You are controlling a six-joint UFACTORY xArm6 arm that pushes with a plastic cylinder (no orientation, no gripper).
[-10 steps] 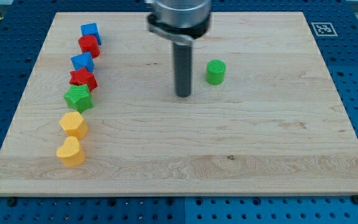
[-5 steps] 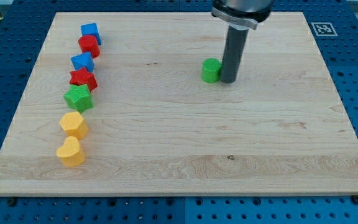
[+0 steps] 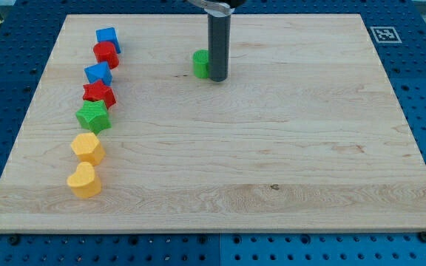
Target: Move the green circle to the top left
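The green circle [image 3: 200, 63] is a short green cylinder on the wooden board [image 3: 287, 148], upper middle, left of centre. My tip [image 3: 218, 77] is right against its right side, touching it. The dark rod hides the circle's right edge. The rod rises to the view's top edge.
A column of blocks runs down the board's left side: a blue cube [image 3: 107, 38], a red block [image 3: 106, 54], a blue block [image 3: 98, 73], a red star [image 3: 98, 94], a green star [image 3: 93, 116], and two yellow blocks [image 3: 88, 148] [image 3: 84, 180]. A marker tag [image 3: 382, 34] sits at the top right.
My tip went round to the green circle's right side and has pushed it left and a little up across the board. The other blocks have not moved.
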